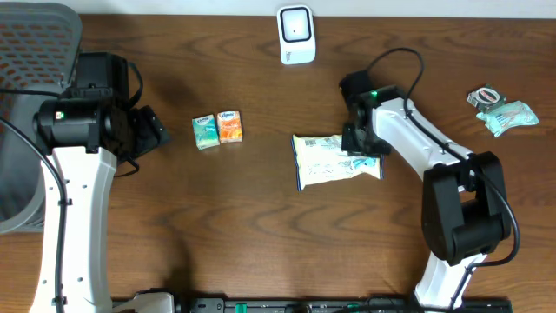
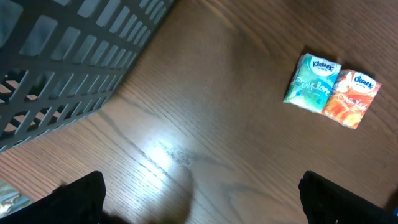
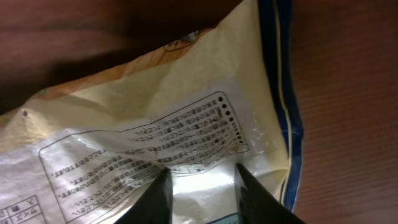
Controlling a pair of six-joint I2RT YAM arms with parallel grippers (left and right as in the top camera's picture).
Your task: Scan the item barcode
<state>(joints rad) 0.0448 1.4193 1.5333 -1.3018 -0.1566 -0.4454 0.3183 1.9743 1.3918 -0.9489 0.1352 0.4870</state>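
The item, a cream snack bag [image 1: 330,162] with a blue edge, lies flat on the table at centre right. My right gripper [image 1: 360,148] is down on its right end. In the right wrist view the bag's back [image 3: 155,118] shows printed text, and no barcode shows. The right gripper [image 3: 202,194] has its two fingers a little apart, with shiny film showing in the gap. A white scanner [image 1: 296,35] stands at the far edge. My left gripper [image 1: 158,130] hovers at the left, wide open [image 2: 202,205] over bare wood, holding nothing.
A teal tissue pack [image 1: 204,132] [image 2: 311,82] and an orange one [image 1: 230,126] [image 2: 352,98] lie side by side left of centre. A grey mesh basket [image 1: 26,104] [image 2: 62,62] stands at the far left. A roll of tape and a small packet [image 1: 483,96] lie at the far right.
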